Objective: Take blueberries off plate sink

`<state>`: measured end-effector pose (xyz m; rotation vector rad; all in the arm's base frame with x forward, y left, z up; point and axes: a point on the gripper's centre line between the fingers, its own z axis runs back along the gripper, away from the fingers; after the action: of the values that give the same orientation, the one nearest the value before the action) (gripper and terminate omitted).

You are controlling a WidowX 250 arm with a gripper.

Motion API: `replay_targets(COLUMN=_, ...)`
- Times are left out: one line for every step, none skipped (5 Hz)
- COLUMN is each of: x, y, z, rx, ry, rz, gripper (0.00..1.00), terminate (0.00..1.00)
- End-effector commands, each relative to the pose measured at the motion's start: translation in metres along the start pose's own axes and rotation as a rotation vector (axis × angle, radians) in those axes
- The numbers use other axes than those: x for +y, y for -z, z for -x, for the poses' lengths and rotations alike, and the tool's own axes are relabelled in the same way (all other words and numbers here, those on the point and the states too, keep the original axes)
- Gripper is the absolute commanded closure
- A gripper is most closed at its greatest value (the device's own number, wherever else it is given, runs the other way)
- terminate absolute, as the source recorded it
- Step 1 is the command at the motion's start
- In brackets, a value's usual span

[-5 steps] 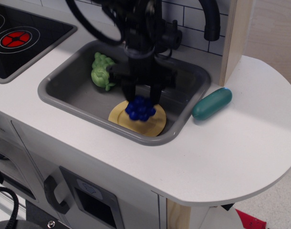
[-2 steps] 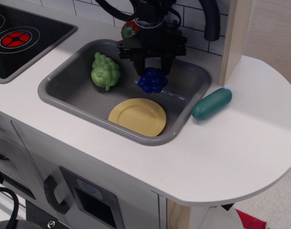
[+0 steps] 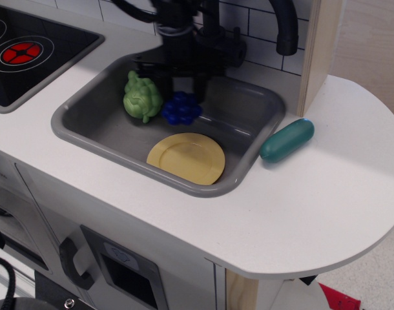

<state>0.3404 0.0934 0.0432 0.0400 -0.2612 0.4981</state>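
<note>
The dark blue blueberries (image 3: pixel 181 108) hang in my gripper (image 3: pixel 182 97), which is shut on them above the floor of the grey sink (image 3: pixel 245 106), just right of the green bumpy vegetable. The pale yellow plate (image 3: pixel 186 157) lies bare at the sink's front right, clear of the gripper. The black arm comes down from the back wall and hides the sink's far rim.
A light green bumpy toy vegetable (image 3: pixel 141 97) sits in the sink's back left, close to the blueberries. A teal oblong toy (image 3: pixel 287 139) lies on the white counter right of the sink. A black stovetop with a red burner (image 3: pixel 19 53) is at far left. A black faucet (image 3: pixel 284 26) stands behind.
The gripper lifted the blueberries off the plate, carried them back, then moved left towards the green vegetable. The plate is now bare.
</note>
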Motion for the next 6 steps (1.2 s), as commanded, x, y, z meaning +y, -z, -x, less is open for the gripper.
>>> replay_targets(x=0.044, y=-0.006, z=-0.02, rx=-0.082, ry=0.097, rz=0.028, gripper=1.0, terminate=0.0)
replay_targets(x=0.063, y=-0.007, z=-0.014, rx=-0.054, ry=0.162, rz=0.049, gripper=1.0, terminate=0.0)
replay_targets(x=0.071, y=-0.007, z=-0.008, rx=-0.047, ry=0.194, rz=0.057, gripper=1.0, terminate=0.0)
replay_targets(x=0.08, y=0.008, z=-0.009, rx=-0.049, ry=0.204, rz=0.006, gripper=1.0, terminate=0.0)
replay_targets(x=0.085, y=0.016, z=-0.006, rx=-0.067, ry=0.215, rz=-0.019, gripper=1.0, terminate=0.0)
replay_targets(x=0.085, y=0.01, z=-0.001, rx=-0.018, ry=0.225, rz=-0.036, gripper=0.0, terminate=0.0)
